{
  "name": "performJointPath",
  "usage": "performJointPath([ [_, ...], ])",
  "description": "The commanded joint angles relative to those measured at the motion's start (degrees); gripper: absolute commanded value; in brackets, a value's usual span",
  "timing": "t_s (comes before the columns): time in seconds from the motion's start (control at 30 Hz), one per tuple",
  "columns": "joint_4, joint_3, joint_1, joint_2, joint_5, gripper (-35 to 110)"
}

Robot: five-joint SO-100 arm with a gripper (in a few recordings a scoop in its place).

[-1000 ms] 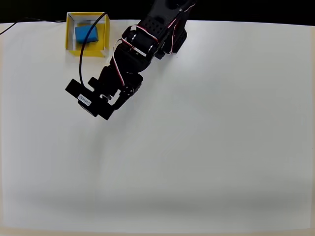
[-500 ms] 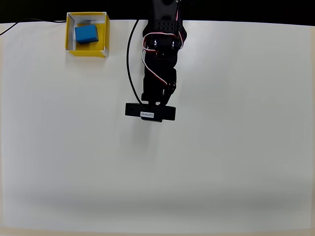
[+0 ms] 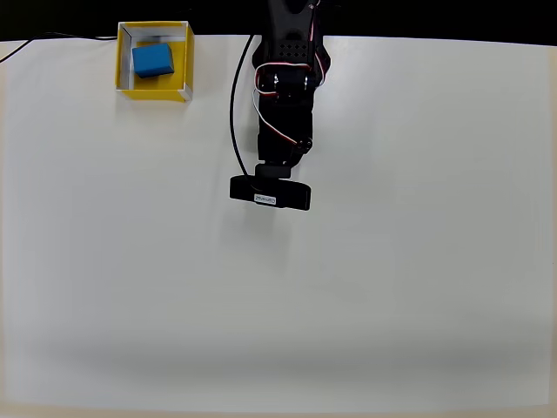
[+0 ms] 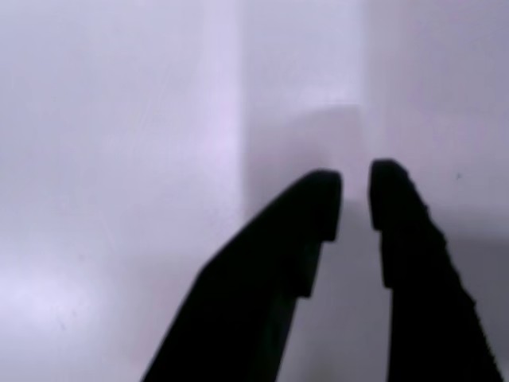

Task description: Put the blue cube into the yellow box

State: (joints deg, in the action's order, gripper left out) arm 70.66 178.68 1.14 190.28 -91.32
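Observation:
The blue cube lies inside the yellow box at the table's far left corner in the overhead view. My black arm reaches from the far edge toward the middle of the table, well to the right of the box, and its wrist camera bar covers the fingers from above. In the wrist view my gripper hangs over bare white table. Its two dark fingers stand almost together with only a thin slit, and nothing is held between them.
The white table spreads wide in front of and to both sides of the arm. A thin black cable runs along the arm's left side. The table's far edge meets a dark background.
The arm swung right, away from the yellow box to the table's middle, then came down to just above the table. The blue cube stayed in the box.

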Motion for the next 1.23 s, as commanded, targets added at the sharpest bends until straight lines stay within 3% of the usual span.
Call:
performJointPath([
  [0.0, 5.01, 1.58, 1.76, 1.32, -2.11, 0],
  [0.4, 7.21, 1.58, 0.35, 1.32, -3.78, 0],
  [0.5, 6.94, 1.58, -0.79, 1.32, 1.93, 0],
  [1.2, 6.77, 1.58, -1.05, 1.23, 2.11, 0],
])
